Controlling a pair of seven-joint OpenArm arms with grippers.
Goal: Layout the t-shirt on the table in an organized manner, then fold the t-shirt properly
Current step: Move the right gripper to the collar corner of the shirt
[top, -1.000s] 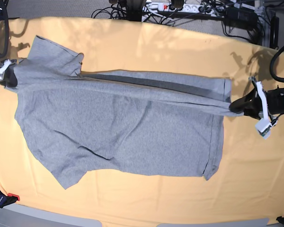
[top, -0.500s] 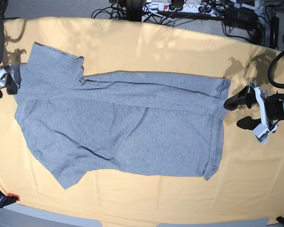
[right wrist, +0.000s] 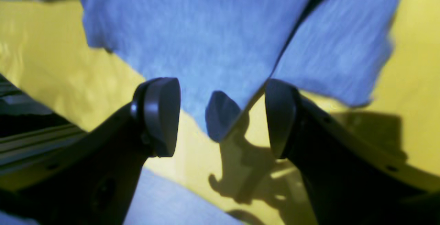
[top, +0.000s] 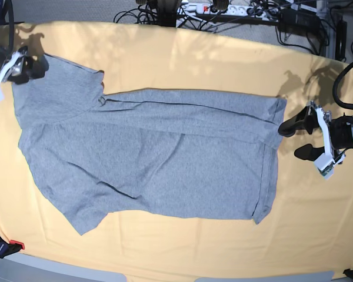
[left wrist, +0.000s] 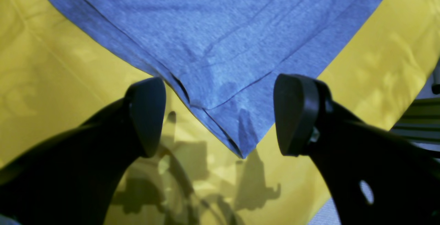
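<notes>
The grey t-shirt [top: 153,164] lies plain side up across the table [top: 194,59], its far long edge folded over in a strip. My left gripper [top: 291,140] stands open just off the shirt's right edge, touching nothing. In the left wrist view a hem corner of the t-shirt [left wrist: 220,46] lies flat on the table [left wrist: 51,63], in line with the gap of the open left gripper [left wrist: 220,115]. My right gripper [top: 30,69] hovers open at the far-left sleeve corner. In the right wrist view that t-shirt [right wrist: 206,29] edge lies below the open right gripper [right wrist: 221,115].
Cables and a power strip [top: 223,9] run along the floor beyond the table's far edge. A red-tipped clamp [top: 15,244] sits at the near-left corner. Bare yellow cloth surrounds the shirt on all sides.
Both grippers let go of the shirt's folded edge and opened, and the fold settled flat. The right gripper then moved toward the far sleeve corner. The left gripper stayed in place.
</notes>
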